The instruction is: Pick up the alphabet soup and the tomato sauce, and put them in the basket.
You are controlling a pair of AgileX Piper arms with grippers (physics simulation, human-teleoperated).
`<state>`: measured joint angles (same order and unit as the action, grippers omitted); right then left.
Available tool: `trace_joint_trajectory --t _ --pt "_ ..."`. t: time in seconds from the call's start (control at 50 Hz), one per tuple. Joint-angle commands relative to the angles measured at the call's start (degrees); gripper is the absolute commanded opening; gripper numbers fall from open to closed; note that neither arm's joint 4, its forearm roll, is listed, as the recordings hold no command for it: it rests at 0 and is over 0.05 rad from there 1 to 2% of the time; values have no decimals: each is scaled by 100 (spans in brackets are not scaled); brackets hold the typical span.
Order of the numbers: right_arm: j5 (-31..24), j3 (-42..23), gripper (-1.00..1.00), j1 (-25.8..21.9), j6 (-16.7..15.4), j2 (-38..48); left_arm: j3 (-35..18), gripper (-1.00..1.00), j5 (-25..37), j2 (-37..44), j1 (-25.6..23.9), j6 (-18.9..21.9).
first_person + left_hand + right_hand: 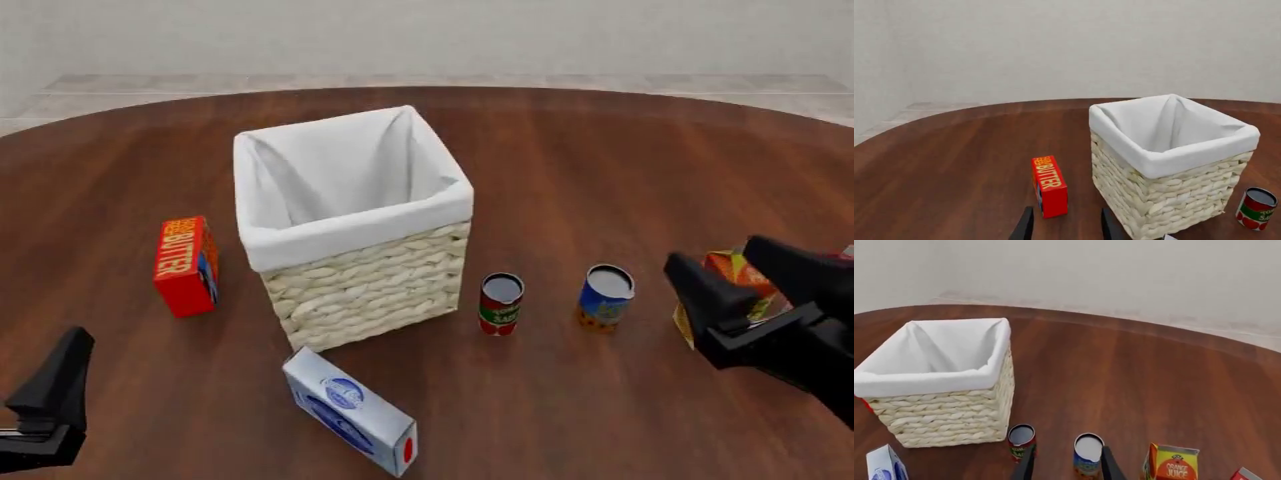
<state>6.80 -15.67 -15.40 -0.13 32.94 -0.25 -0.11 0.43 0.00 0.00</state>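
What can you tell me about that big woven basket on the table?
The basket is a tall, square container of cream wicker, lined with white cloth folded over its rim. It stands upright on the brown wooden table, open and empty. Nothing touches it: the red tomato sauce can stands just beside it, apart.

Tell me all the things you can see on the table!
basket: one, cream wicker with white liner, middle of the table
tomato sauce: one, red and green can, right of the basket
alphabet soup: one, blue can, right of the tomato sauce
butter box: one, red, left of the basket
white box: one, white and blue, lying in front of the basket
orange juice carton: one, orange, far right
table: one, brown wood
left tool: one, black, open
right tool: one, black, open
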Motion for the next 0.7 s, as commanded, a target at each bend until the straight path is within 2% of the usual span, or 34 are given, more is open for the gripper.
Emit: trace_joint_trajectory --t 0.02,0.06,0.16,0.24,0.3,0.48,0.7 --pt "5 -193 100 -145 173 496 0 100 0 -1 2 1" --pt "-33 -206 100 -118 256 503 0 100 0 0 -1 0" --pt "-92 -296 100 -132 67 749 0 100 0 1 1 1" --pt "-147 -371 100 -122 58 955 0 100 0 -1 1 0" --pt "-70 -420 100 30 -160 1194 0 100 0 0 1 0" --pt "14 -541 100 170 -338 1586 0 100 0 -1 0 -1" --pt "210 -526 100 157 -379 1964 0 100 0 -1 0 1"
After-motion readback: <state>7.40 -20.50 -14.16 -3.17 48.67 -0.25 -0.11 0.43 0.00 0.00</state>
